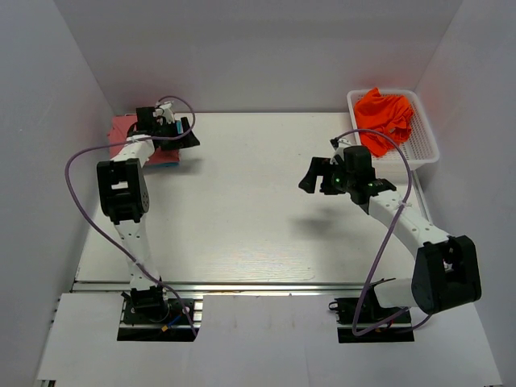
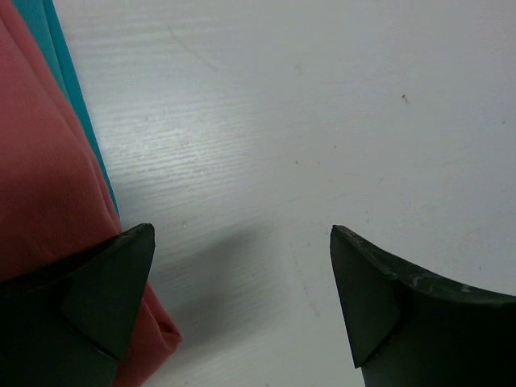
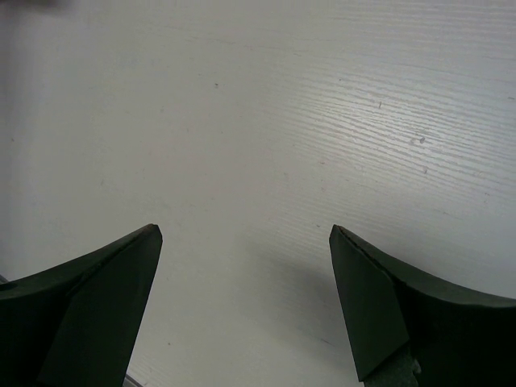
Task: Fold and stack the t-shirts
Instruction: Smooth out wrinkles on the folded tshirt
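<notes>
A folded dusty-red t-shirt [image 1: 121, 127] lies on a folded teal t-shirt [image 1: 167, 160] at the far left of the table. In the left wrist view the red shirt [image 2: 44, 185] fills the left side, with the teal shirt's edge [image 2: 68, 72] beside it. My left gripper [image 1: 184, 135] is open and empty at the right edge of this stack, one finger over the red cloth. A crumpled bright orange t-shirt [image 1: 384, 118] lies in the white mesh basket [image 1: 426, 145] at the far right. My right gripper [image 1: 313, 177] is open and empty over bare table, left of the basket.
White walls close in the table at the back and both sides. Purple cables loop from both arms. The table's near edge has a metal rail [image 1: 242, 285] in front of the arm bases.
</notes>
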Controlling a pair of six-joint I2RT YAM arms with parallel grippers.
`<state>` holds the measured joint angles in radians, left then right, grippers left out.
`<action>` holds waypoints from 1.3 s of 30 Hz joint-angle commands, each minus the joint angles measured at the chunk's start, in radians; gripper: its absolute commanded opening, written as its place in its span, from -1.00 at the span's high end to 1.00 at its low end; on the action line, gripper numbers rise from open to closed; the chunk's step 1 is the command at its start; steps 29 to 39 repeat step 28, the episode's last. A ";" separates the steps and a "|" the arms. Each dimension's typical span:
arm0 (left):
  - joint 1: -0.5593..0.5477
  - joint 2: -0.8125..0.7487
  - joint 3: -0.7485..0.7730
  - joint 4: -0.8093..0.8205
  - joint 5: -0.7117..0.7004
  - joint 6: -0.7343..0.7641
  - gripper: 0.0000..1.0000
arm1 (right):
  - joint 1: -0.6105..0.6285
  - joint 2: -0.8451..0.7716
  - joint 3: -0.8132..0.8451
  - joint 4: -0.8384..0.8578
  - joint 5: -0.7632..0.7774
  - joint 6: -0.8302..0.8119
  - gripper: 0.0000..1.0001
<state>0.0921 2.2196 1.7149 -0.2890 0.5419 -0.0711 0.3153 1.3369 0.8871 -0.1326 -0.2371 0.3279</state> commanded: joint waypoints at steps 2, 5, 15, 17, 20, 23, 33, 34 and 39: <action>0.001 -0.168 0.040 -0.007 0.041 0.014 -1.00 | 0.001 -0.041 0.032 0.030 0.010 -0.017 -0.81; -0.020 -0.305 -0.056 0.002 0.041 0.025 -1.00 | -0.004 -0.070 0.010 0.074 0.019 -0.006 -0.81; -0.218 -1.080 -0.866 0.246 -0.207 -0.188 -1.00 | -0.001 -0.229 -0.190 0.215 0.168 0.097 -0.81; -0.238 -1.121 -0.928 0.246 -0.198 -0.188 -1.00 | -0.001 -0.251 -0.214 0.237 0.182 0.131 -0.81; -0.258 -1.141 -0.928 0.151 -0.250 -0.151 -1.00 | -0.001 -0.294 -0.260 0.252 0.208 0.149 -0.81; -0.267 -1.190 -0.969 0.151 -0.270 -0.151 -1.00 | 0.001 -0.338 -0.315 0.278 0.194 0.152 -0.81; -0.276 -1.242 -0.997 0.189 -0.261 -0.139 -1.00 | -0.001 -0.392 -0.352 0.309 0.185 0.125 -0.81; -0.276 -1.242 -0.997 0.189 -0.261 -0.139 -1.00 | -0.001 -0.392 -0.352 0.309 0.185 0.125 -0.81; -0.276 -1.242 -0.997 0.189 -0.261 -0.139 -1.00 | -0.001 -0.392 -0.352 0.309 0.185 0.125 -0.81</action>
